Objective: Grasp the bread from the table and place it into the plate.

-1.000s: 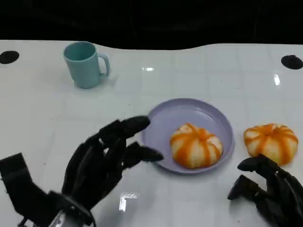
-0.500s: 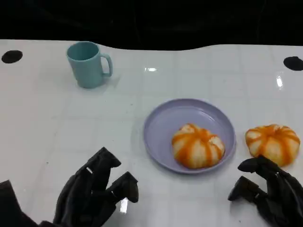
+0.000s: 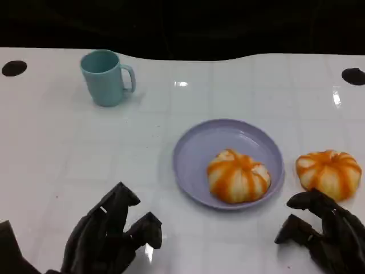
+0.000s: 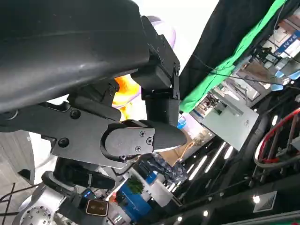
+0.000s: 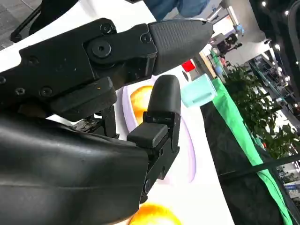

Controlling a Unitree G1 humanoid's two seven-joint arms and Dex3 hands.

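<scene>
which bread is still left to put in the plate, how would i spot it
Start from the lavender plate on the white table, which already holds one orange-striped bread. The bread still to move lies on the bare table just beyond the plate's rim, on the robot's right. It looks the same as the other, but it rests outside the plate, just ahead of the right robot hand.

Bright overhead light, glare spots on glossy table, soft focus, dark background

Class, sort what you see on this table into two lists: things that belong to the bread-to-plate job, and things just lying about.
Belongs to the job:
bread on the table
purple plate
bread in the plate
right hand, nearest the loose bread
left hand

Just lying about:
teal mug
</scene>
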